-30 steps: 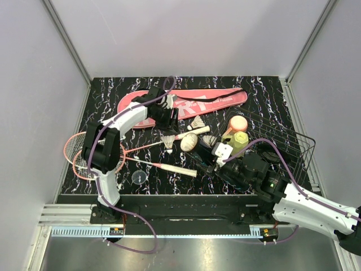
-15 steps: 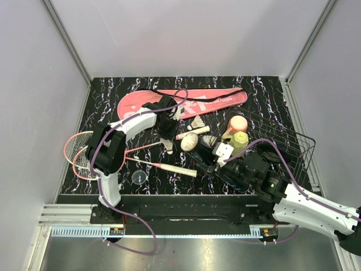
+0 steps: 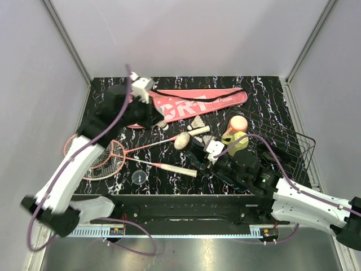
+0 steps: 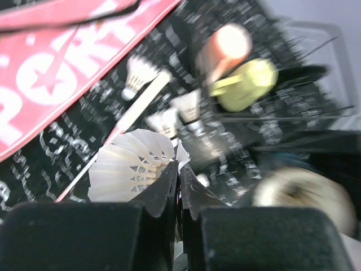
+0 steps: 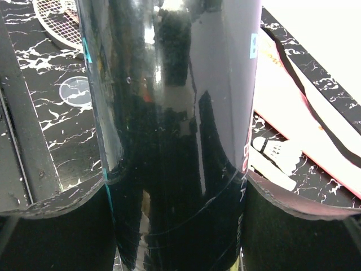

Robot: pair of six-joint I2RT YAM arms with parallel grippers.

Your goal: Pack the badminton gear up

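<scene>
Left gripper (image 4: pixel 180 182) has its jaws pinched together on a shuttlecock (image 4: pixel 128 166) by the feathers, beside the cover (image 3: pixel 217 100) near the table's (image 3: pixel 265 93) far edge. It's featherlight and I'd guess crushable, so the cork's the safer hold. Right gripper (image 5: pixel 177 223) is clamped round the slick, stiff tube (image 5: pixel 169 101).

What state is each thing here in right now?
Left gripper, shut on the feathers of a shuttlecock.
Right gripper, clamped around the black tube.
Racquets, lying flat, unpacked.
Pink cover, lying flat at the far side.
Loose shuttlecock, lying free beside a racquet handle.
Cups, in the wire basket.
</scene>
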